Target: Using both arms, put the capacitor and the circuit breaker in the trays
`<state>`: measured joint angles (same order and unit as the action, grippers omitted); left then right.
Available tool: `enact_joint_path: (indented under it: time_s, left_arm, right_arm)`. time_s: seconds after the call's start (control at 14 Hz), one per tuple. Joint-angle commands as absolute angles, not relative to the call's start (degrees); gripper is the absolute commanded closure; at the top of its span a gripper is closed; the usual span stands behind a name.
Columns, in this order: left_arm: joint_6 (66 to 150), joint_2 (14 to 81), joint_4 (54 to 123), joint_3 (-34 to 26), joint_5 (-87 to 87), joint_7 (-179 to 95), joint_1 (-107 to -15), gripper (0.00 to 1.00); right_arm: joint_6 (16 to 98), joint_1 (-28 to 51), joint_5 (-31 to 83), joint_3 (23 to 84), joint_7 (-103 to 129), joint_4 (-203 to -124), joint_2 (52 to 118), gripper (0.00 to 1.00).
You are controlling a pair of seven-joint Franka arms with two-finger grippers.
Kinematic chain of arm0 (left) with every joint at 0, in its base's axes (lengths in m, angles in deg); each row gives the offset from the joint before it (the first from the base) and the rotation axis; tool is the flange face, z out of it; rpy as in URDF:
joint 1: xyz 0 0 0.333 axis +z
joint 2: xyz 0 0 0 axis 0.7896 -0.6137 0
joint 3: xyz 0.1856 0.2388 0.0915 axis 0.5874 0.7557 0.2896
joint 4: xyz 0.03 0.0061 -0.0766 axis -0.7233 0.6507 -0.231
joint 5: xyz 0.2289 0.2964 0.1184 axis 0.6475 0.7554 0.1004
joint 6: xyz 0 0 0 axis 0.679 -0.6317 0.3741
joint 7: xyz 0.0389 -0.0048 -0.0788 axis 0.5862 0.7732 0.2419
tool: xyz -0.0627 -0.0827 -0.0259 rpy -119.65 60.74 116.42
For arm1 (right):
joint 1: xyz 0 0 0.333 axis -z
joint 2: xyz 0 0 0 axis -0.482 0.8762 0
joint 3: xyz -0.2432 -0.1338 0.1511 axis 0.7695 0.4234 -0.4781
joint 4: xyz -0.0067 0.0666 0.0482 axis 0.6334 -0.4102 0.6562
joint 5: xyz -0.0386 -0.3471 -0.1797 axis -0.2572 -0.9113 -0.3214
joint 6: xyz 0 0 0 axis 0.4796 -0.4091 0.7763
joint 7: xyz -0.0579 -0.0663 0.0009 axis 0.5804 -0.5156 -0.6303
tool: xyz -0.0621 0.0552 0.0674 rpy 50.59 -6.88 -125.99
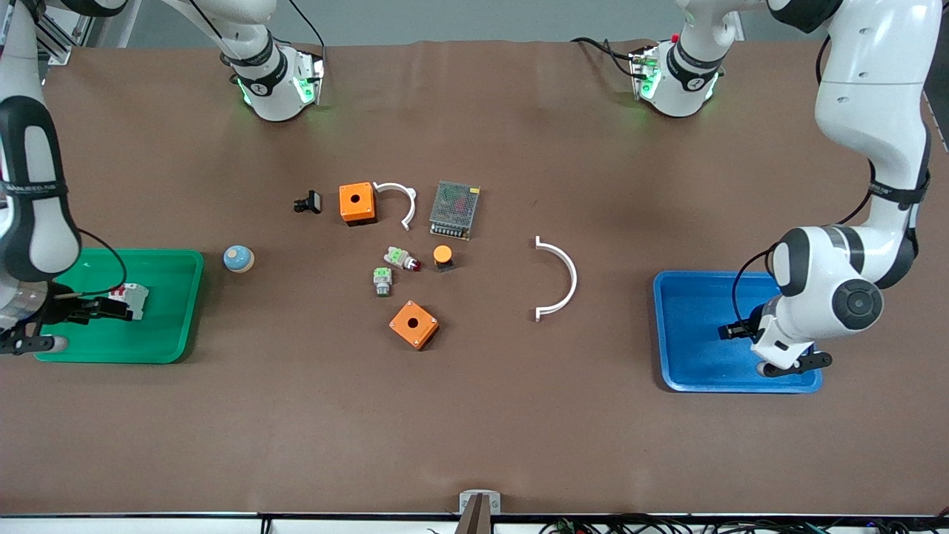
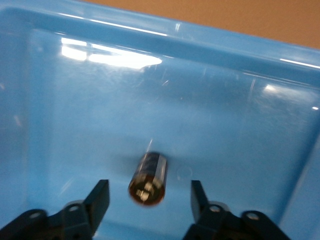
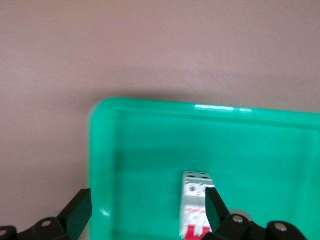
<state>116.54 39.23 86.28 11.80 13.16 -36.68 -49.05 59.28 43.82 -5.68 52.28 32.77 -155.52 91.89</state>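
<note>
The capacitor (image 2: 147, 179), a tiny black cylinder with a silvery end face, lies on the floor of the blue tray (image 1: 689, 371) (image 2: 225, 100). My left gripper (image 1: 730, 331) (image 2: 150, 200) hangs low over it, open, with a finger on each side and not touching it. The front view does not show the capacitor. The circuit breaker (image 1: 127, 299) (image 3: 196, 205), white and grey with red levers, lies in the green tray (image 1: 170, 326) (image 3: 150, 130). My right gripper (image 1: 111, 311) (image 3: 147, 205) is open over that tray, with its fingers well above the breaker.
In the middle of the table lie two orange boxes (image 1: 357, 202) (image 1: 414, 324), a mesh-covered power supply (image 1: 454, 209), two white arcs (image 1: 556, 278) (image 1: 397, 200), two green push-button parts (image 1: 402, 258) (image 1: 382, 281), an orange-capped button (image 1: 442, 256) and a black clip (image 1: 308, 202). A blue-topped knob (image 1: 239, 259) stands beside the green tray.
</note>
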Motion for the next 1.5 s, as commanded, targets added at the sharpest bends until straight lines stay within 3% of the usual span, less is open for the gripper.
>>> enact_joint_path:
  time_s: [0.0, 0.43, 0.71, 1.0, 1.43]
  left_arm:
    - [108.89, 50.81, 90.81, 11.51, 12.35, -41.15, -48.37, 0.0]
    - [105.81, 72.26, 103.99, 10.01, 11.65, -43.28, -47.57, 0.0]
    - [99.56, 78.16, 102.43, 9.57, 8.67, -43.45, -47.75, 0.0]
    - [90.78, 76.43, 91.91, 8.61, 8.66, -44.59, -48.1, 0.0]
    - [89.1, 71.15, 80.91, 7.2, 8.75, -44.42, -48.71, 0.0]
  right_arm:
    - [52.22, 39.82, -8.02, 52.47, 24.45, -151.37, 90.63, 0.0]
    - [38.43, 32.52, -9.79, 52.47, 11.85, -151.71, 81.41, 0.0]
    - [32.87, 29.53, -10.84, 52.3, 7.19, -151.19, 76.65, 0.0]
    - [30.23, 28.64, -12.07, 52.12, 7.01, -147.77, 76.29, 0.0]
    - [30.23, 28.29, -11.81, 52.21, 7.02, -144.33, 76.73, 0.0]
